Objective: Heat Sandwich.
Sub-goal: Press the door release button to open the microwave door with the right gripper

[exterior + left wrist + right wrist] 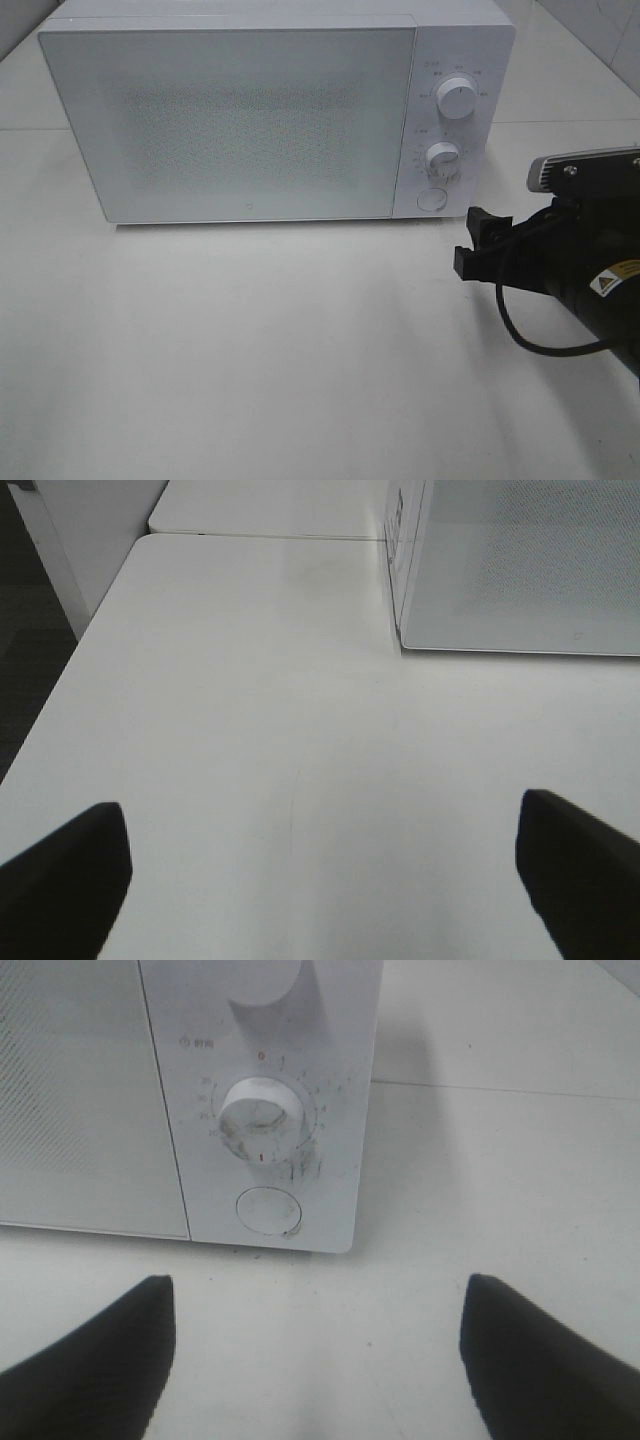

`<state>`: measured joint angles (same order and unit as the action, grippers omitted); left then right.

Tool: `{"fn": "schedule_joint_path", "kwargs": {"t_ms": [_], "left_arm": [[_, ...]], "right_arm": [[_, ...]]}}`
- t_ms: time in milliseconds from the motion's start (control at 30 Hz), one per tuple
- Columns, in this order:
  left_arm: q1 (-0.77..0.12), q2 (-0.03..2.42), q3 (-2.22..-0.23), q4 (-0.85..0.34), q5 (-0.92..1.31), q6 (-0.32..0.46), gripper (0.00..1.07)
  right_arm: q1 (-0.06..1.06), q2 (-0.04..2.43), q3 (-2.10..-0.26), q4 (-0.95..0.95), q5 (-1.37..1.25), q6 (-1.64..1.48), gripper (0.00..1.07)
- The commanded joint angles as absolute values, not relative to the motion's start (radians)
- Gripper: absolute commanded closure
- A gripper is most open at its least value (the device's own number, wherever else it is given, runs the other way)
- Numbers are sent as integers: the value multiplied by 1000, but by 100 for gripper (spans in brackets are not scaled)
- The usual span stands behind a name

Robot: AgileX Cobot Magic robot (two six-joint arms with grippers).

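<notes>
Right black claw (470, 245) hovers, jaws apart and empty, near the round button (431, 198) of the closed white boxy microwave (230, 120); left claw (320, 880) likewise spread, empty; sandwich nowhere in view, so heating progress is unclear.

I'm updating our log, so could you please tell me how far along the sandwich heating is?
Done: the microwave door is shut and no sandwich shows; it may be inside. In hand: the open right gripper faces the lower dial and button, touching neither; the left gripper hangs open. Remaining: probably working those controls.
</notes>
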<state>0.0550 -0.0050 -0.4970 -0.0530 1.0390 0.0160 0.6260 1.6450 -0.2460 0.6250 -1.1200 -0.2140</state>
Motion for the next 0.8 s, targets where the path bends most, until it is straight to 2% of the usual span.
{"fn": "schedule_joint_path", "kwargs": {"t_ms": [33,167,567,800], "left_arm": [[57,-31,-495,-56,1035,17,9],[57,-31,-495,-56,1035,17,9],[57,-31,-495,-56,1035,17,9],[57,-31,-495,-56,1035,17,9]], "right_arm": [[679,1669,-260,689,-1139,-223,31],[719,1688,-282,718,-1139,-224,31],[733,1691,-288,721,-1134,-213,31],[733,1691,-288,721,-1137,30,31]]}}
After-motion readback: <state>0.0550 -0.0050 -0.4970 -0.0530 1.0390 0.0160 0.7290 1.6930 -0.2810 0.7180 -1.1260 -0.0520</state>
